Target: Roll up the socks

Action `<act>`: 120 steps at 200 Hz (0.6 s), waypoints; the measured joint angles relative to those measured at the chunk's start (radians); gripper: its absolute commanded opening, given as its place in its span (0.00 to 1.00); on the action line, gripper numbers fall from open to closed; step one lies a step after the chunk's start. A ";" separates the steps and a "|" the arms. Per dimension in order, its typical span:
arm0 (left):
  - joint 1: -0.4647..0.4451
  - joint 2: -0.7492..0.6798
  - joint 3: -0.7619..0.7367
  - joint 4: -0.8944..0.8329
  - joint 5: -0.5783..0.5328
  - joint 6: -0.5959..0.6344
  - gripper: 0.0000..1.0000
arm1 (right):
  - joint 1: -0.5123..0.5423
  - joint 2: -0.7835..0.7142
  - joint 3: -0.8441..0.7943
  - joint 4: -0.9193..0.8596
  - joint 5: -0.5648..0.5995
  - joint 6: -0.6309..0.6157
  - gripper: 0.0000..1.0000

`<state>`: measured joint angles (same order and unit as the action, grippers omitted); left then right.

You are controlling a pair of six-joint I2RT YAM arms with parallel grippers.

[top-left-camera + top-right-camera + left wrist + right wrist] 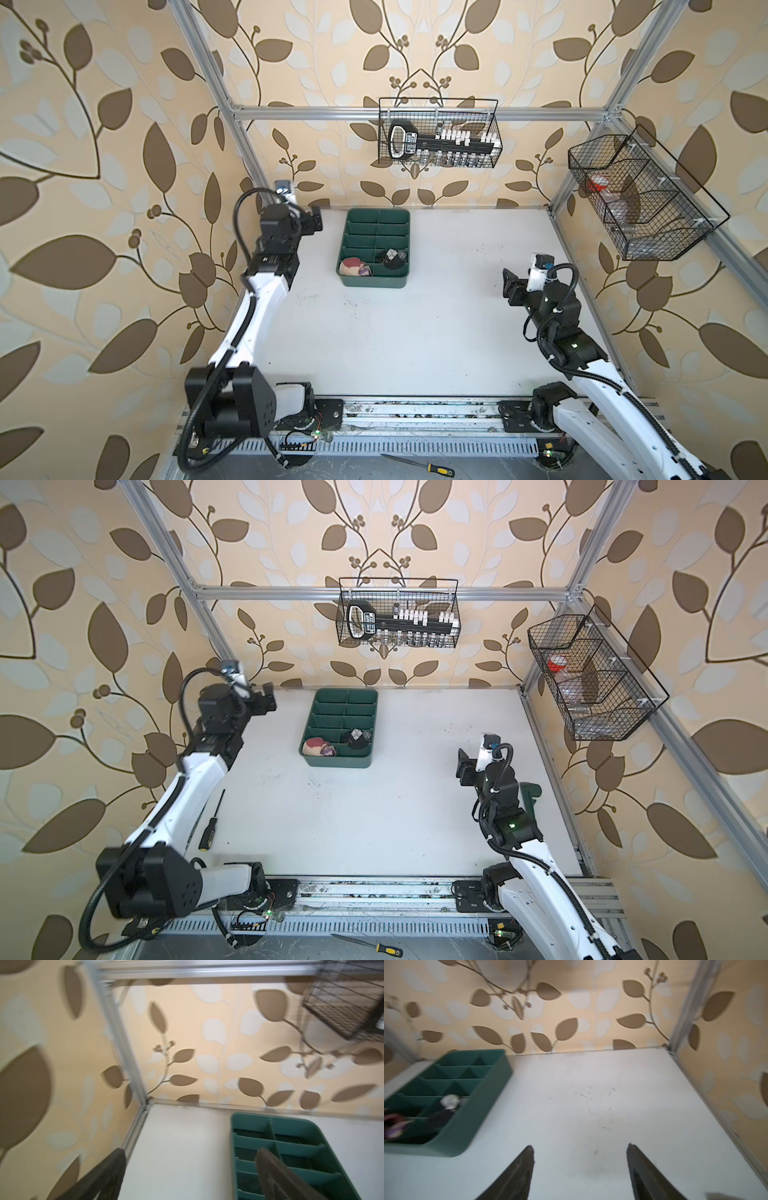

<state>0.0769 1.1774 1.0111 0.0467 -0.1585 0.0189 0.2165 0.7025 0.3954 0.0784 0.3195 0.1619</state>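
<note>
Both socks sit rolled up in the green divided tray at the back of the table. The beige and maroon roll fills its front left compartment, and the black-grey-white argyle roll the front right one. In both top views my left gripper hangs open left of the tray's far end. My right gripper is open too, well to the tray's right. The left wrist view has the left gripper wide open over bare table beside the tray. Nothing sits in the right gripper, with the argyle roll far off.
A wire basket with tools hangs on the back wall, and another wire basket on the right wall. A black screwdriver lies on the table by the left arm. A yellow-handled screwdriver lies in front of the rail.
</note>
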 measured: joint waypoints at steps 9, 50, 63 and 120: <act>0.005 -0.058 -0.081 0.006 -0.063 -0.022 0.99 | -0.006 0.000 -0.066 0.064 0.061 -0.019 0.72; 0.000 -0.078 -0.400 0.031 -0.223 -0.066 0.99 | -0.029 0.009 -0.265 0.257 0.181 -0.096 0.74; 0.001 -0.052 -0.485 0.051 -0.241 -0.078 0.99 | -0.041 0.029 -0.289 0.312 0.181 -0.100 0.75; 0.001 0.113 -0.636 0.331 -0.184 -0.094 0.99 | -0.103 0.309 -0.303 0.624 0.068 -0.106 1.00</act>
<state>0.0780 1.2900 0.3756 0.3775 -0.3428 -0.0750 0.1131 1.0119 0.0921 0.7021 0.3870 0.0563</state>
